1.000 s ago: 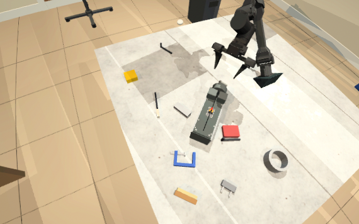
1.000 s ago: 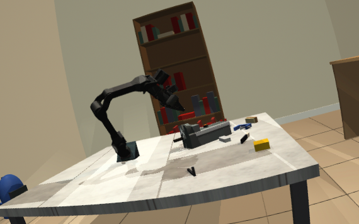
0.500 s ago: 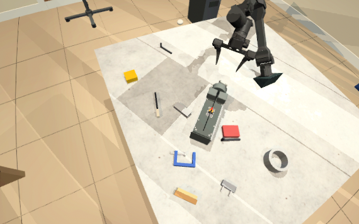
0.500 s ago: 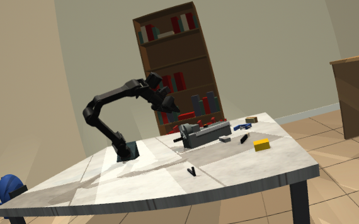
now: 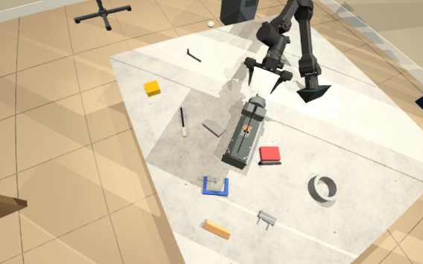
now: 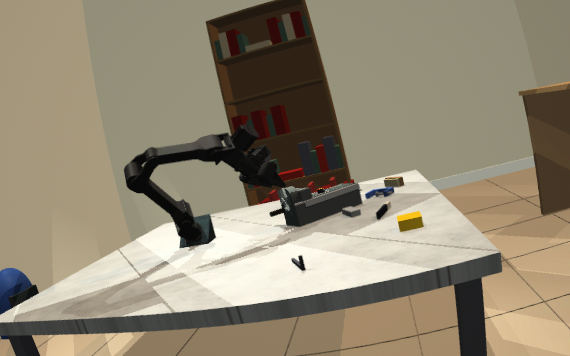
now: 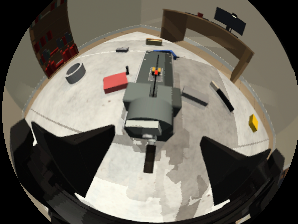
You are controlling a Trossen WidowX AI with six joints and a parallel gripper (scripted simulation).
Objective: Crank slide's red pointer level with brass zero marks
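Note:
The grey-green machine stands on the table with its crank end towards the arm. The dark crank handle sticks out from that end, below the hub in the wrist view. The slide's red pointer is in the slot between the brass marks; it is too small to tell whether it is exactly level with them. My gripper is wide open and empty, above and in front of the crank end. The handle lies between the two fingers' sides in the wrist view, apart from both.
A red block lies on one side of the machine, a grey slab on the other. Farther off are a grey ring, a blue clamp, a yellow block and a black hex key.

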